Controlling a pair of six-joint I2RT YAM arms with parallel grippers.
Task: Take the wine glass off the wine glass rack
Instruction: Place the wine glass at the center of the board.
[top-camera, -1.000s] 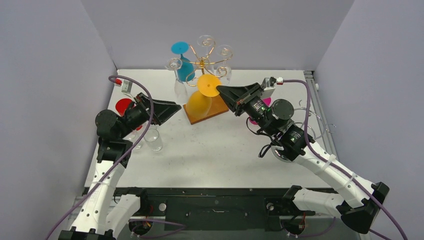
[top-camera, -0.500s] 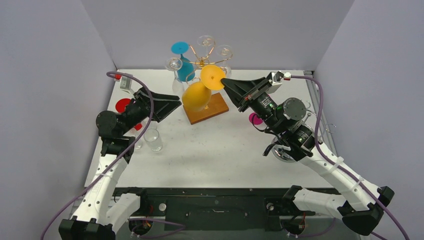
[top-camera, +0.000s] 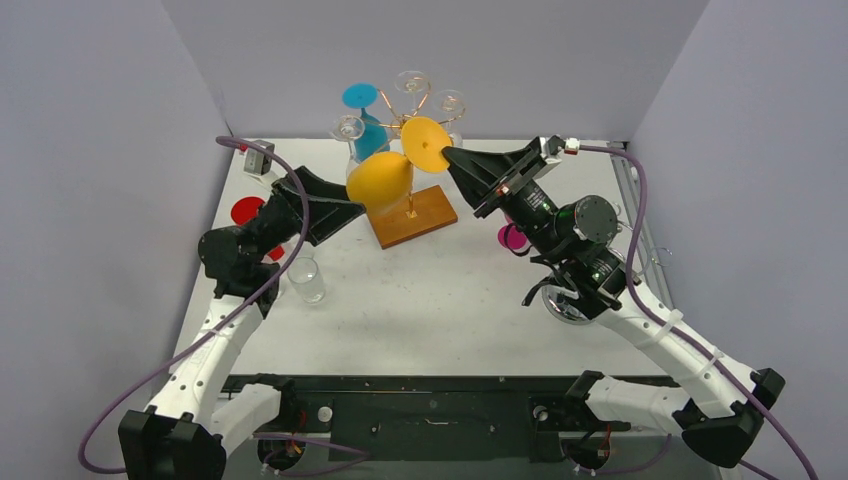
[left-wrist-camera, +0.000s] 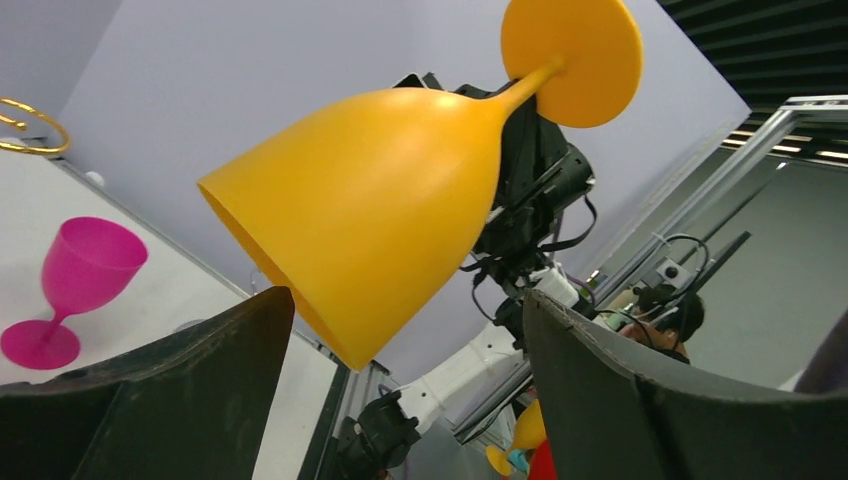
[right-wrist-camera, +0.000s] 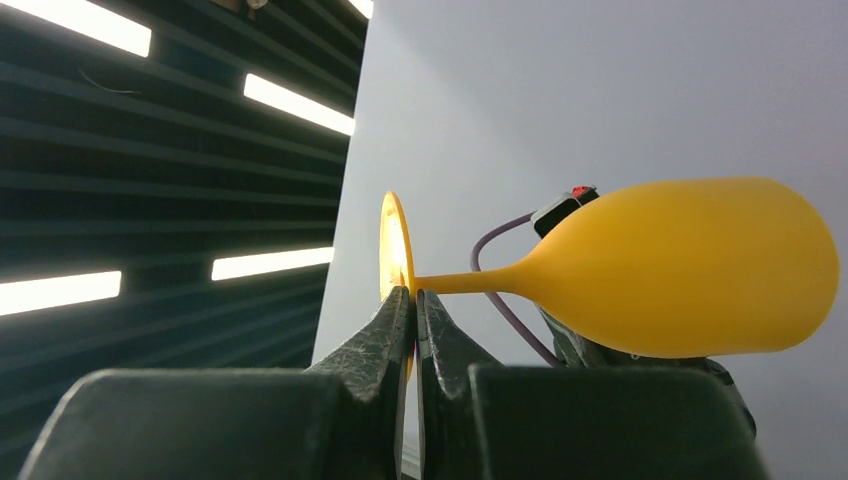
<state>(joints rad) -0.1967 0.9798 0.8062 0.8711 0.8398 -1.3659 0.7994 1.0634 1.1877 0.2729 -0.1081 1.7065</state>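
Note:
The yellow wine glass (top-camera: 381, 180) lies tipped sideways in the air in front of the gold wine glass rack (top-camera: 405, 122), bowl to the left. My right gripper (top-camera: 450, 158) is shut on the rim of its round foot (right-wrist-camera: 392, 245), with the stem and bowl (right-wrist-camera: 690, 270) reaching away to the left of my right gripper (right-wrist-camera: 413, 295). My left gripper (top-camera: 348, 210) is open just left of and below the bowl. In the left wrist view the bowl (left-wrist-camera: 380, 200) hangs above my left gripper (left-wrist-camera: 405, 300), its mouth dipping between the wide-spread fingers (left-wrist-camera: 200, 380) without touching them.
The rack's wooden base (top-camera: 420, 218) sits at the table's back centre, with a blue glass (top-camera: 368, 138) and clear glasses hanging. A pink glass (top-camera: 513, 238), a red glass (top-camera: 247, 212), a clear tumbler (top-camera: 306, 280) and a chrome stand (top-camera: 565, 305) are on the table.
My right gripper has carried the yellow glass up and back, swinging its bowl to the left. My left arm has risen toward the bowl, its jaws narrowing slightly.

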